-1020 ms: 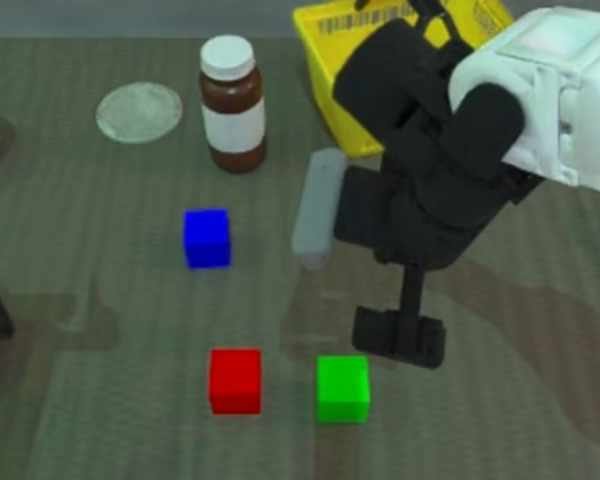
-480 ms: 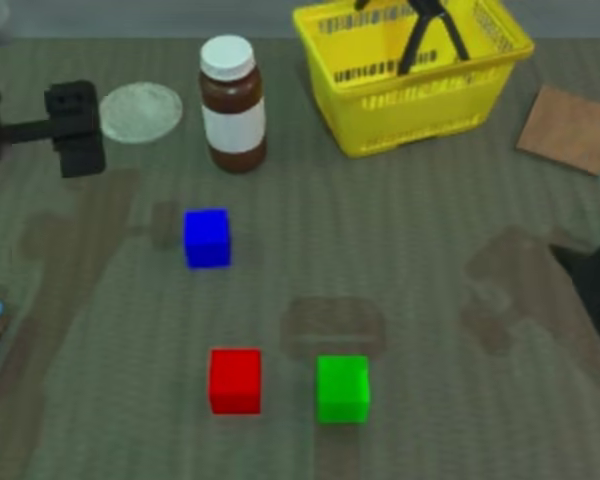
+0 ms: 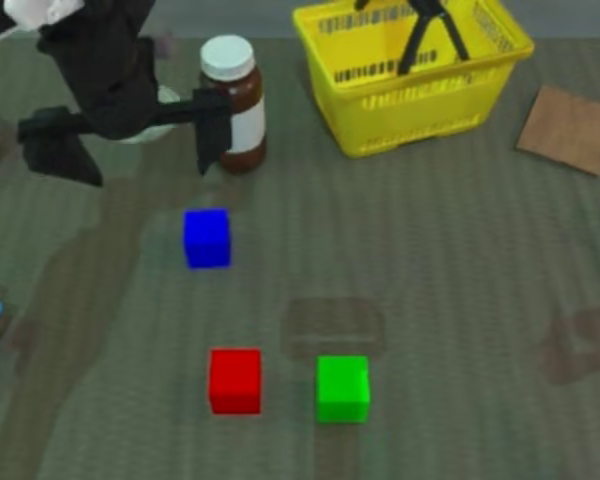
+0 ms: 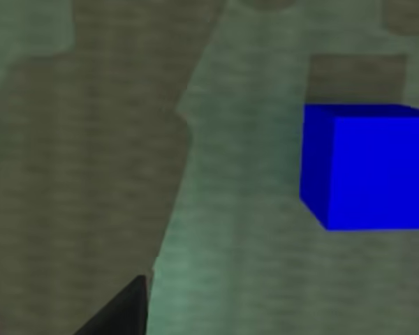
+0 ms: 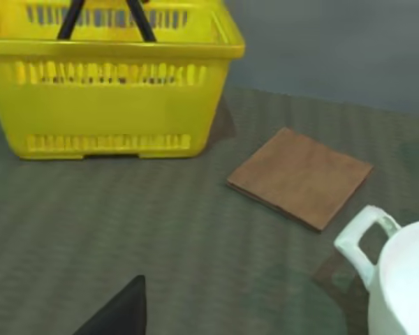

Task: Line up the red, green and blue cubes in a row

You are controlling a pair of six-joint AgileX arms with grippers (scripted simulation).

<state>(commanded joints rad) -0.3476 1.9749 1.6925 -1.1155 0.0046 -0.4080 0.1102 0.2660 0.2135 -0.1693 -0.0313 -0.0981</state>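
Observation:
The blue cube (image 3: 207,238) sits left of centre. The red cube (image 3: 235,380) and the green cube (image 3: 342,388) lie side by side near the front, a small gap between them. My left gripper (image 3: 135,140) hovers at the back left, behind and left of the blue cube, open wide and empty, with one finger (image 3: 212,128) in front of the brown jar. The left wrist view shows the blue cube (image 4: 370,167) off to one side of the finger (image 4: 122,314). My right gripper (image 5: 209,324) is outside the top view; one finger (image 5: 122,315) shows, set wide with nothing held.
A brown jar (image 3: 232,100) with a white lid stands at the back. The yellow basket (image 3: 410,75) is at the back right and a brown square mat (image 3: 568,128) lies right of it. The right wrist view shows a white handled vessel (image 5: 405,279).
My left arm has swung in from the far left to above the back left, near the jar. My right arm has left the top view. The cubes have not moved.

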